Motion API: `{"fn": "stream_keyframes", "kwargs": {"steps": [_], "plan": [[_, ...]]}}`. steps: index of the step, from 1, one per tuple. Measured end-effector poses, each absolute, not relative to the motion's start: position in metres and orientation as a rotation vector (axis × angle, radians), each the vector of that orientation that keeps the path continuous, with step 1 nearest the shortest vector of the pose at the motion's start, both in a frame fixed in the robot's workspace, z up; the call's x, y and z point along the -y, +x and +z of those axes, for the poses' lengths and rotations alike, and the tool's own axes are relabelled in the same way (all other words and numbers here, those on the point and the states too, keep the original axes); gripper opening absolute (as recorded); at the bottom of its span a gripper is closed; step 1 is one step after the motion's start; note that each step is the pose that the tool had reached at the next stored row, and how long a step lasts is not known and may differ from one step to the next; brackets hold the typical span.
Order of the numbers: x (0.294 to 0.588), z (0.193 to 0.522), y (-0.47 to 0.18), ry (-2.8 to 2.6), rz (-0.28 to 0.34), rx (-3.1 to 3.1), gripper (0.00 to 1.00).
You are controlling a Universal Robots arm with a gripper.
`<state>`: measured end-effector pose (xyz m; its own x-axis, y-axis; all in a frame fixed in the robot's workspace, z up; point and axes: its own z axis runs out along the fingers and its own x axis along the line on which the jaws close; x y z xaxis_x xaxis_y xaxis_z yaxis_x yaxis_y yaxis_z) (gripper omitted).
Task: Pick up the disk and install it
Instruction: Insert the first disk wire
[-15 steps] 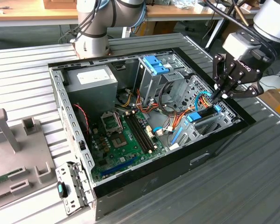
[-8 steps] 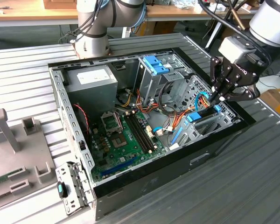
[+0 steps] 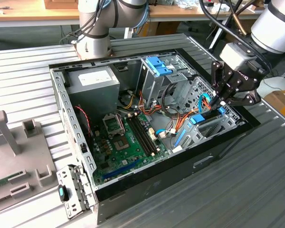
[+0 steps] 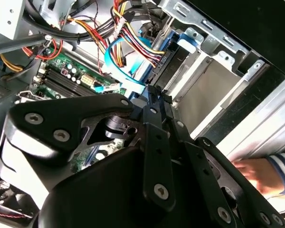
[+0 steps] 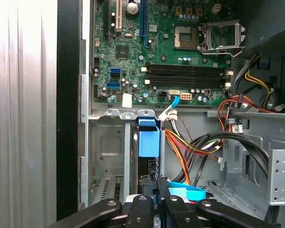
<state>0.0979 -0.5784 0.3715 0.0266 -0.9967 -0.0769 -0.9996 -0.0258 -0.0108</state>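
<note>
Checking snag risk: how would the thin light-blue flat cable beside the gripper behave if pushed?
Probably floppy: the thin light-blue flat cable curves loosely rather than holding a straight line. It is likely light, being a slim ribbon. It could catch on the gripper, which sits right beside it, near the bundled coloured wires.

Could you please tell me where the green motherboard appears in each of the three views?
Exterior view: motherboard on the case floor, to the exterior view's left of the gripper.
Second wrist view: beyond the gripper's black linkage, behind coloured cables.
First wrist view: beyond the metal drive bay.
Shared landmark: the black memory slots.
</note>
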Motion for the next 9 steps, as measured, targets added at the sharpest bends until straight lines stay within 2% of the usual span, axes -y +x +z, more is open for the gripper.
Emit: {"fn": "stream_keyframes", "kwargs": {"steps": [4, 9], "plan": [[0.5787, 0.3711, 0.0974, -2.195, 0.091, -2.129, 0.16], [0.5829, 0.3652, 0.0915, -2.196, 0.083, -2.082, 0.16]]}}
